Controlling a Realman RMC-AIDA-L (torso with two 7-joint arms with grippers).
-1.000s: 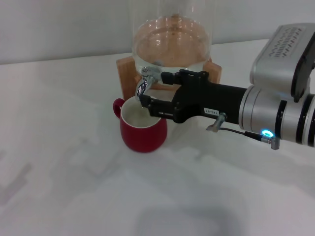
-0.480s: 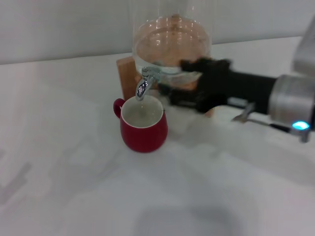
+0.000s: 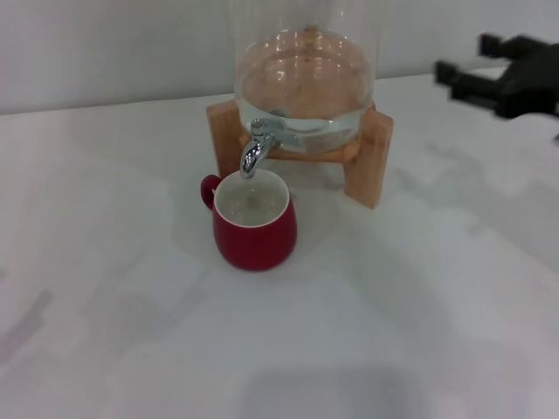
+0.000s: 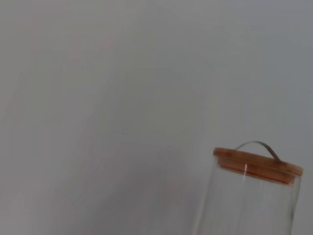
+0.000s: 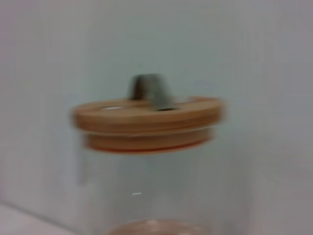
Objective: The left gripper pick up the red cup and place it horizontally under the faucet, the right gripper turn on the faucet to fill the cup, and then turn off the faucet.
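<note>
1. Since a second ago, the right gripper (image 3: 489,74) has withdrawn from the faucet (image 3: 256,147) to the far right edge, fingers spread and empty.
2. The red cup (image 3: 253,220) stands upright directly under the spout, by the dispenser (image 3: 306,87).
3. Left gripper is out of view.
4. Judged step: faucet likely off; retreat only remains.

red cup (image 3: 254,229) — 1 | faucet (image 3: 255,146) — 1 | glass dispenser (image 3: 306,78) (wooden-lidded) — 1 | right gripper (image 3: 458,78) — 1
</note>
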